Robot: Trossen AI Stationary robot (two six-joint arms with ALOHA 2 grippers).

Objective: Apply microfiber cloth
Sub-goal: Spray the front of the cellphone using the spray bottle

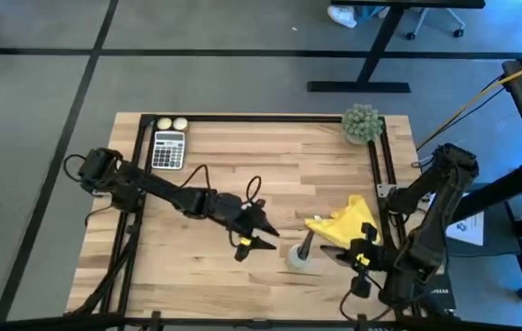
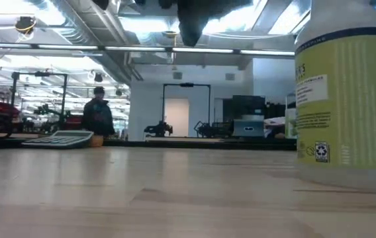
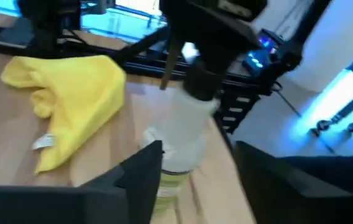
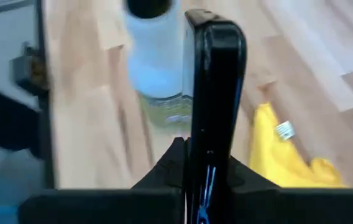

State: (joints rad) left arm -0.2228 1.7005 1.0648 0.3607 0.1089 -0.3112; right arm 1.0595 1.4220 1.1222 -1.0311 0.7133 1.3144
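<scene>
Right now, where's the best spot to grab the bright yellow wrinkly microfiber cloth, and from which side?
Probably the raised, bunched fold of the bright yellow microfiber cloth, pinched from above: it lies crumpled on the wood, so the hump gives the fingers something to close on. The open left gripper seems the free one; the right gripper is shut on an upright black smartphone.

On the light wooden surface (image 1: 243, 156) are counted one bright yellow wrinkled microfiber cloth (image 1: 348, 223), one translucent plastic spray bottle (image 1: 301, 255), one grey calculator (image 1: 168, 150), two short cylinders with pale round tops (image 1: 172, 123), one small green potted plant (image 1: 362, 123) and one slim black smartphone (image 4: 212, 93).
</scene>
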